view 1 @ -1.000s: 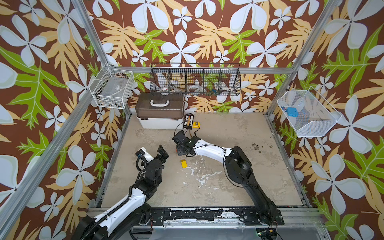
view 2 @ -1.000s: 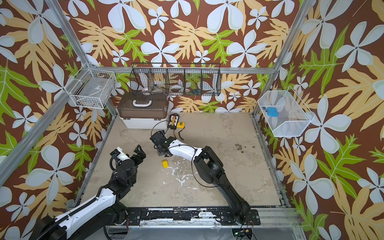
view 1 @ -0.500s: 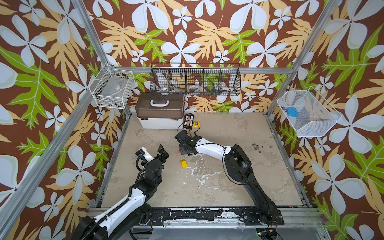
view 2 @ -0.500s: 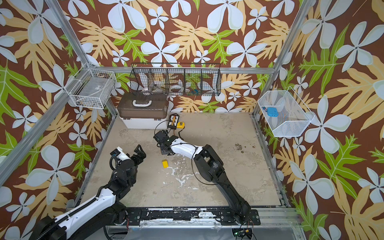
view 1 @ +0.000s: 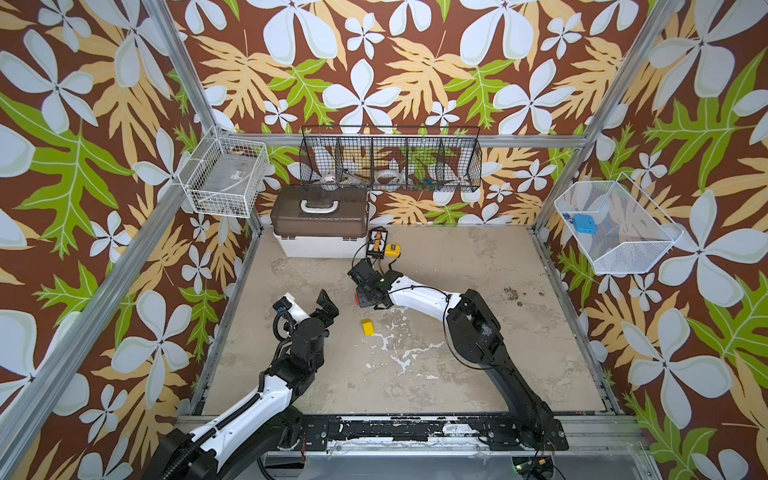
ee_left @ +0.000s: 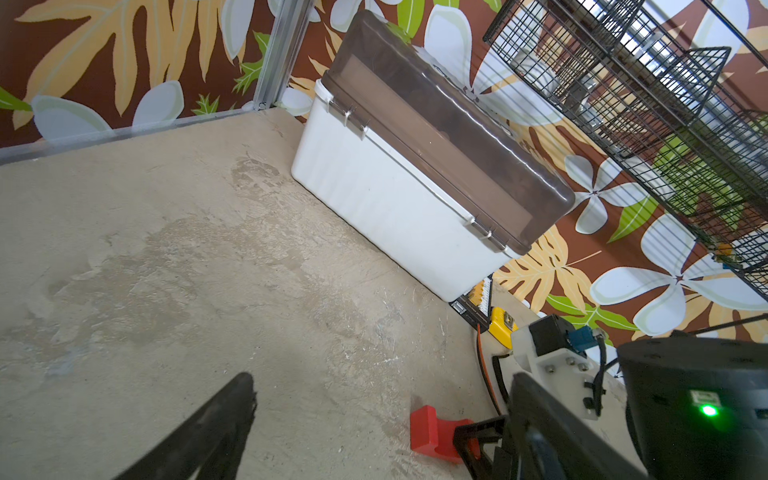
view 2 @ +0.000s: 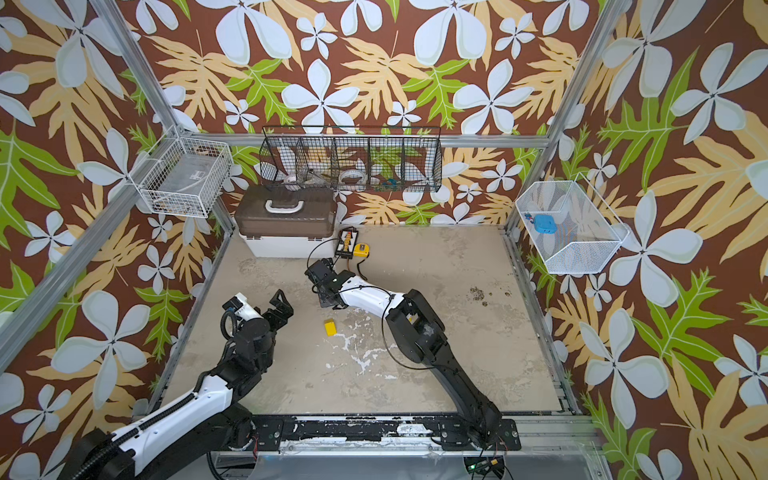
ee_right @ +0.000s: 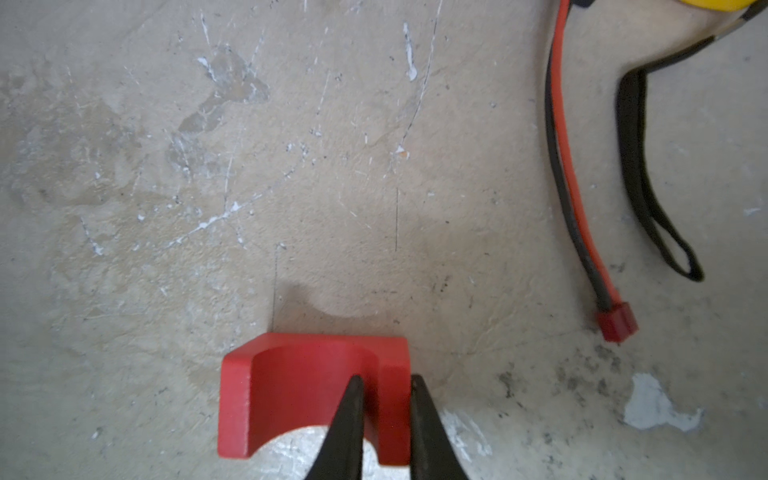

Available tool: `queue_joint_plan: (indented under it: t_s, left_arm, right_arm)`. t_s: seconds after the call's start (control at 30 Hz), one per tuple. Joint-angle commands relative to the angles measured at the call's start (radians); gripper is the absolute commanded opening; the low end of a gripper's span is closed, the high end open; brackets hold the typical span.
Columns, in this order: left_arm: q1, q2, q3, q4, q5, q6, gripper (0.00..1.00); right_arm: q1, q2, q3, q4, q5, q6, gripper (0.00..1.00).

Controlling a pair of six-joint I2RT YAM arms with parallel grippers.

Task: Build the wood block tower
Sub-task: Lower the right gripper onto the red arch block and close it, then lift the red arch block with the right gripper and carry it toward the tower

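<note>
A red arch block (ee_right: 291,386) lies on the sandy floor, and my right gripper (ee_right: 386,380) is shut on one of its legs, with one finger inside the curve and the other outside. In a top view the right gripper (view 1: 361,297) sits low at mid-floor with a sliver of the red arch (view 1: 356,297) showing beside it. A yellow block (view 1: 367,327) (view 2: 330,327) lies alone just in front of it. My left gripper (view 1: 307,301) (ee_left: 382,382) hovers open and holds nothing, to the left of the red arch (ee_left: 428,428). The tower is out of view.
A white toolbox (view 1: 320,226) with a brown lid stands at the back left. Beside it lie a yellow tape measure (view 1: 392,249) and a black device (view 1: 377,243) whose cable ends in a red plug (ee_right: 617,326). Wire baskets hang on the walls.
My right gripper's jaws have closed onto the leg of the red arch. The left arm has not moved.
</note>
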Motion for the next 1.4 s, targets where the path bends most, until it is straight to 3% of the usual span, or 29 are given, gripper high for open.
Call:
queue_joint_plan:
  t_s: [0.0,0.37,0.77,1.07,1.17,1.37]
  left_arm:
    - [0.003,0.006,0.006,0.04,0.008,0.009,0.97]
    - [0.003,0.005,0.004,0.034,0.012,0.011,0.96]
    - [0.005,-0.015,0.012,0.02,0.007,0.017,0.97]
    - [0.005,-0.013,0.014,0.026,0.038,0.018,0.97]
    - [0.005,-0.011,0.001,0.09,0.141,0.09,0.96]
    - [0.005,0.053,-0.052,0.353,0.499,0.191,0.98]
  right_arm:
    - [0.0,0.003,0.001,-0.048,0.014,-0.017,0.14]
    - [0.0,-0.047,-0.035,-0.041,-0.013,-0.007,0.0]
    - [0.001,-0.255,-0.154,-0.02,0.015,-0.01,0.0]
    - [-0.015,-0.518,-0.356,0.004,0.101,-0.015,0.0]
    - [-0.064,-0.635,-0.47,0.023,0.077,-0.005,0.0]
    - [-0.199,-0.881,-0.777,0.14,0.031,0.037,0.0]
